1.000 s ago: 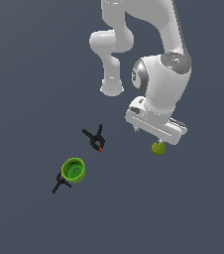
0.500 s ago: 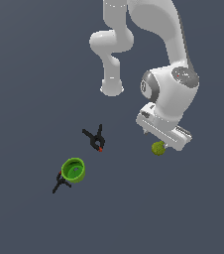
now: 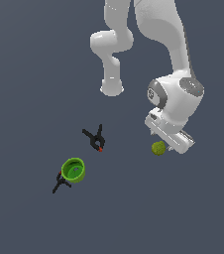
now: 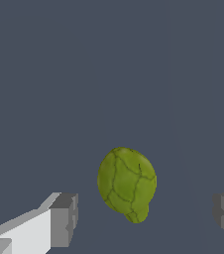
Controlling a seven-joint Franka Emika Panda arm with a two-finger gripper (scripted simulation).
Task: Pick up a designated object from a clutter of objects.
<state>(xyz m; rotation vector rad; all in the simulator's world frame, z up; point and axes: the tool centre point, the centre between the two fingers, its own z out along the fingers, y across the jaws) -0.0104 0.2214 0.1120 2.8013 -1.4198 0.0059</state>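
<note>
Lower than a second ago, the gripper (image 4: 143, 218) now sits just above the olive-green ball (image 3: 158, 148), its fingers (image 4: 64, 219) spread wide with the ball between them, untouched. Well off toward the exterior view's left, the bright green cup (image 3: 74, 169) stands upright; its contents cannot be made out. One black clamp (image 3: 96, 138) lies near it, another (image 3: 60, 182) touches it. Everything rests on a plain dark grey floor (image 3: 25, 74).

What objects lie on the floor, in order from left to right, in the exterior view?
Black clamp → bright green cup → second black clamp with a red tip → olive-green ball, beside the robot's hand.
</note>
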